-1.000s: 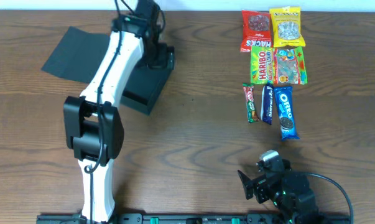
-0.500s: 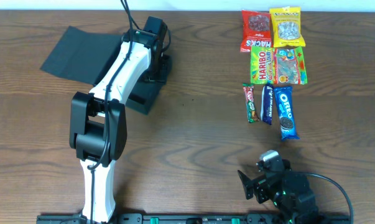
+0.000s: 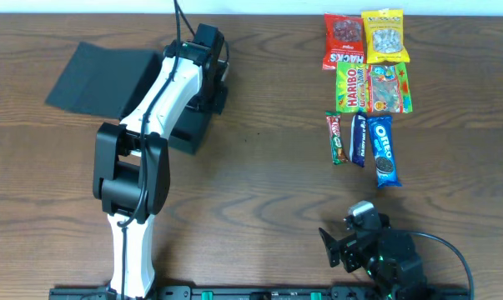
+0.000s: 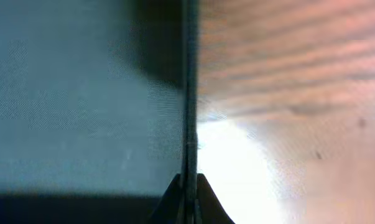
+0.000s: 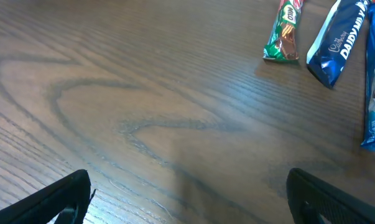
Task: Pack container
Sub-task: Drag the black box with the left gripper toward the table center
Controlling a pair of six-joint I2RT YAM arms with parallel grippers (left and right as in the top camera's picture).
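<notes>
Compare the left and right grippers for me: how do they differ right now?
The left gripper is pinched shut on the container wall; the right gripper is wide open and empty. The left gripper is stretched to the far side of the table; the right gripper sits at the near edge. Both have dark fingers.

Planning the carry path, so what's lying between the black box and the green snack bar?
Nothing. The overhead view shows only bare table between the container and the green snack bar.

Left claw [image 4: 188, 191] pinched, right claw [image 5: 187, 200] spread wide.
</notes>
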